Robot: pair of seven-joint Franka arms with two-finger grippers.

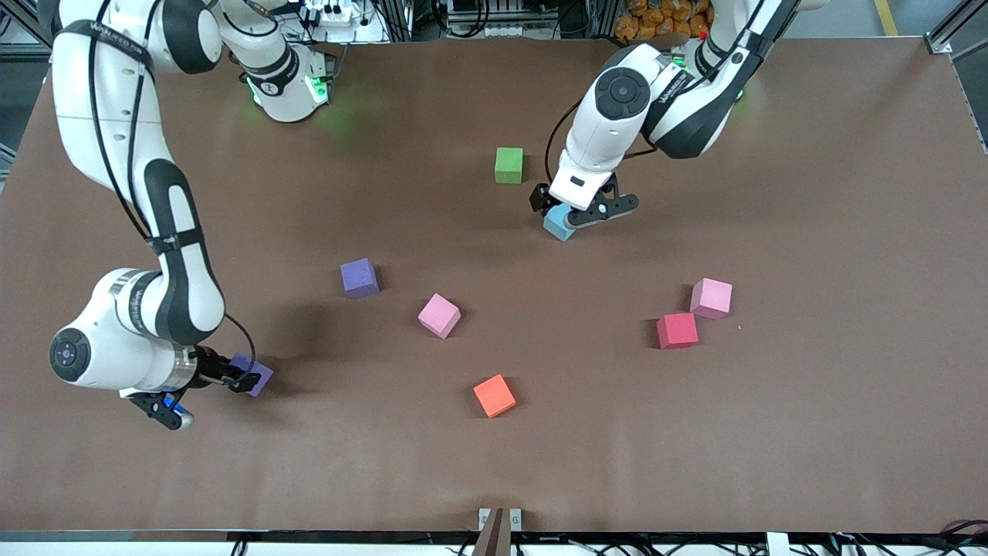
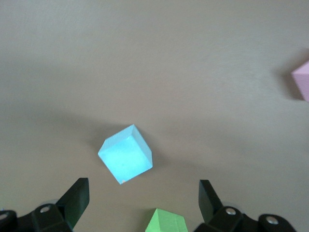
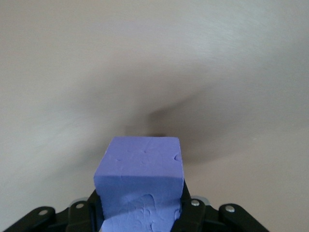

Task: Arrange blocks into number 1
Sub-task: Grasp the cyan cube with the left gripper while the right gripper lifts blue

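My right hand (image 1: 245,380) is clamped on a purple block (image 3: 140,181) above the surface, already lifted. My left hand (image 1: 584,210) hangs spread over the light blue block (image 2: 125,153).

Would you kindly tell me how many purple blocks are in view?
2. One purple block lies on the table beside a pink block; the other purple block is gripped by the right gripper at the right arm's end.
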